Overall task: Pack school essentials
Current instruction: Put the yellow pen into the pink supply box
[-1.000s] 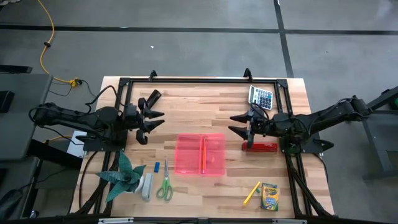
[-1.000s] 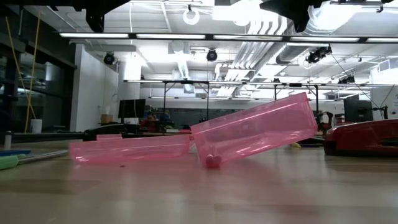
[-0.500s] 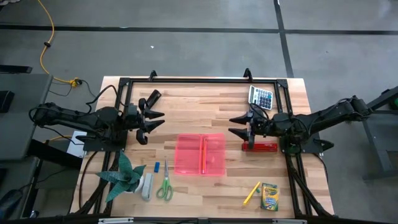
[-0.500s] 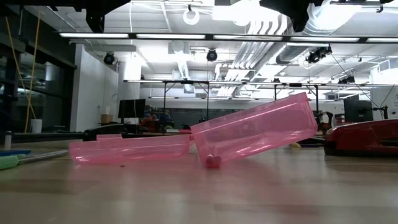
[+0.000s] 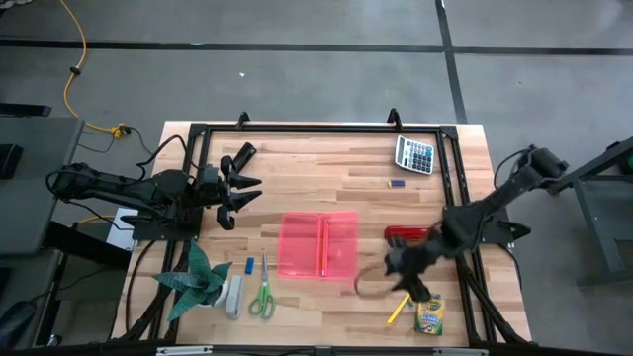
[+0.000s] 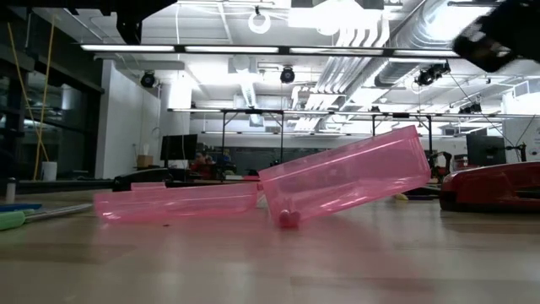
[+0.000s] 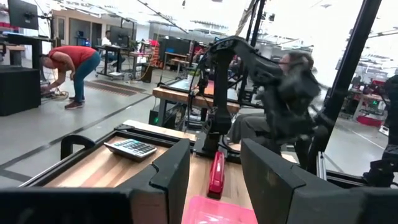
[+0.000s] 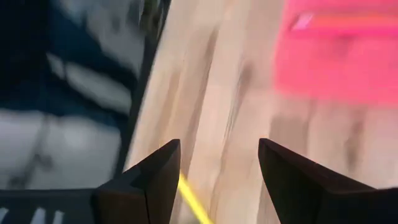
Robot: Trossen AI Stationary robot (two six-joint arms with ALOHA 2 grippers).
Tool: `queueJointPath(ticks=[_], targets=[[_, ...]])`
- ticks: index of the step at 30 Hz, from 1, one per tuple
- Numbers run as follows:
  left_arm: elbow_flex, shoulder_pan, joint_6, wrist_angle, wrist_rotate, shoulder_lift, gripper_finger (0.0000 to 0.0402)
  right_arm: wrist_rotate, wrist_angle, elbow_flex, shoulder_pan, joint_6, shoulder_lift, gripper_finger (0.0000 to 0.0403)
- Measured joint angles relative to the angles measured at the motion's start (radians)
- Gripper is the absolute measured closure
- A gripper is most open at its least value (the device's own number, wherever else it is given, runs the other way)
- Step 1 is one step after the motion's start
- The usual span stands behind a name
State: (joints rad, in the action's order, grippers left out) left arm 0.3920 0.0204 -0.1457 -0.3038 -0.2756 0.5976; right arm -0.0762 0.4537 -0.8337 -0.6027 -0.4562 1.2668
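An open pink transparent case [image 5: 318, 245] lies mid-table with an orange pencil [image 5: 323, 247] inside. In the low view its lid [image 6: 346, 173] stands tilted. A yellow marker [image 5: 401, 309] and a crayon box [image 5: 429, 314] lie near the front right. Green-handled scissors [image 5: 262, 297] and a small blue eraser [image 5: 249, 265] lie front left. My right gripper [image 5: 396, 280] is still moving, open, toward the marker [image 8: 193, 202], blurred by motion. My left gripper [image 5: 255, 188] waits open at the table's left.
A red stapler [image 5: 413, 233] lies right of the case, and a calculator [image 5: 415, 154] sits at the far right. A small dark-blue piece [image 5: 397, 182] is near it. A green leafy plant [image 5: 198, 282] stands front left. A person [image 7: 71, 62] bends over in the room behind.
My right gripper has swung fast from beside the stapler toward the table's near edge, now over the yellow marker and crayon box. A small dark-blue piece now shows where the gripper hovered. Nothing on the table has moved.
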Motion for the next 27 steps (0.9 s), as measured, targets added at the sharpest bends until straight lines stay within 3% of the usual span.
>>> queueJointPath(ticks=[5,13,18,27], targets=[[0.000,0.000,0.000,0.000,-0.001,0.000,0.0271,0.012,-0.013,0.000,-0.102,0.058,0.143,0.0195],[0.000,0.000,0.001,0.000,-0.020,0.000,0.0271,-0.003,-0.097,0.000,-0.173,0.155,0.325,0.0195],[0.000,0.000,0.001,0.000,-0.027,0.000,0.0271,0.005,-0.096,0.000,-0.203,0.170,0.386,0.0195],[0.000,0.000,0.001,0.000,-0.027,0.000,0.0271,0.141,-0.085,-0.004,-0.255,0.173,0.424,0.0213]])
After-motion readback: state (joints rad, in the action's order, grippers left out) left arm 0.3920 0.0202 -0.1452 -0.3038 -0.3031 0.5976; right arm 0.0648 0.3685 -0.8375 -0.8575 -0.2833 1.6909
